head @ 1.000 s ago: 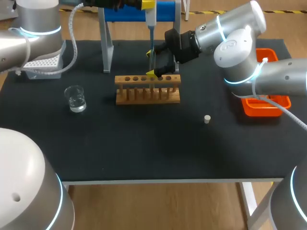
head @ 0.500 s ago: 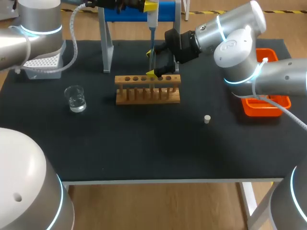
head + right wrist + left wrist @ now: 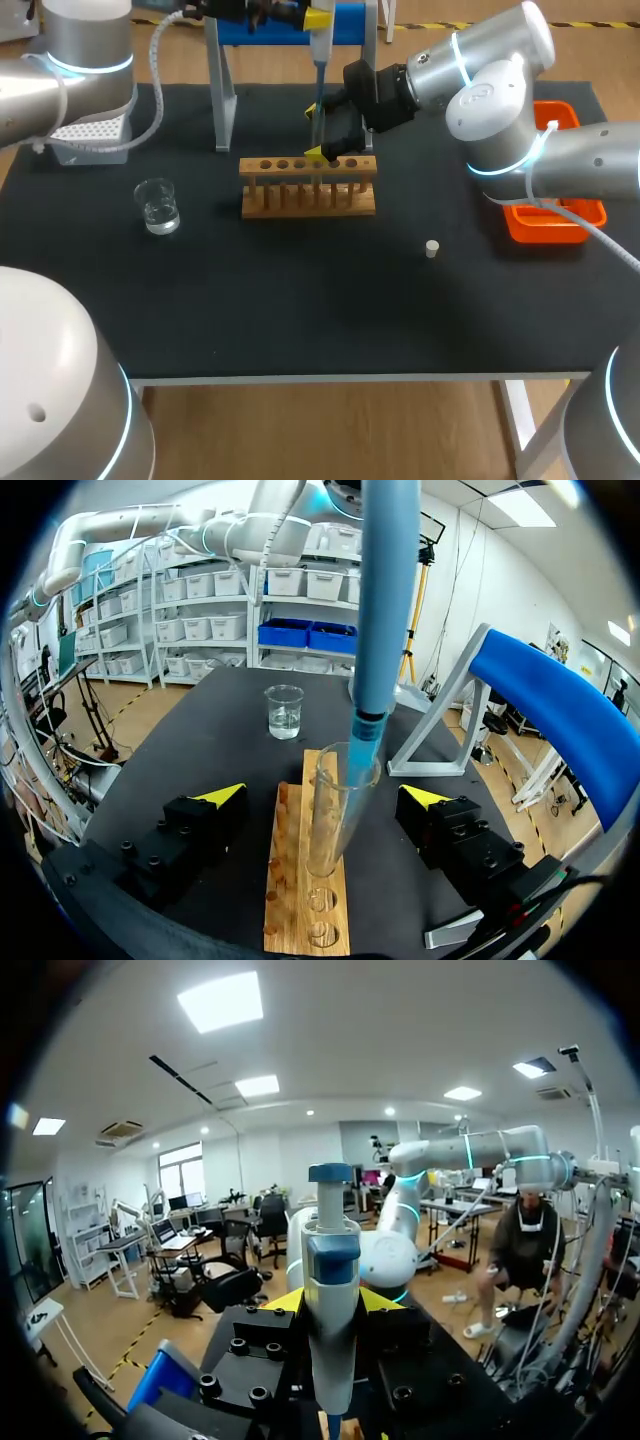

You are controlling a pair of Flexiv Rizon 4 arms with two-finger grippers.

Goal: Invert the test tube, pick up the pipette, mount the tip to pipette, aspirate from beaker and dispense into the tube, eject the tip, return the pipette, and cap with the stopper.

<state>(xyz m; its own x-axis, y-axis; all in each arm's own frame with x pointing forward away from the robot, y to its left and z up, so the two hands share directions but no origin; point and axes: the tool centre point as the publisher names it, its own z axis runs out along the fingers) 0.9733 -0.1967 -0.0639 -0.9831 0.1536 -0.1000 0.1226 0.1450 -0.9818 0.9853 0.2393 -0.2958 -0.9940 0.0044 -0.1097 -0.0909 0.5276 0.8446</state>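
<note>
My left gripper is high at the table's back, shut on the white and blue pipette; in the left wrist view the pipette stands upright between the yellow tips of this gripper. The pipette's lower end reaches into the mouth of the clear test tube, which stands upright in the wooden rack. My right gripper is open, its fingers well apart on either side of the tube, touching nothing. A glass beaker with liquid sits left of the rack. The small stopper lies right of the rack.
A tip box sits at the back left. An orange tray is at the right edge. A stand with a blue bar rises behind the rack. The rack has several vacant holes.
The left gripper with the pipette has edged slightly to the right. The right arm has kept still.
</note>
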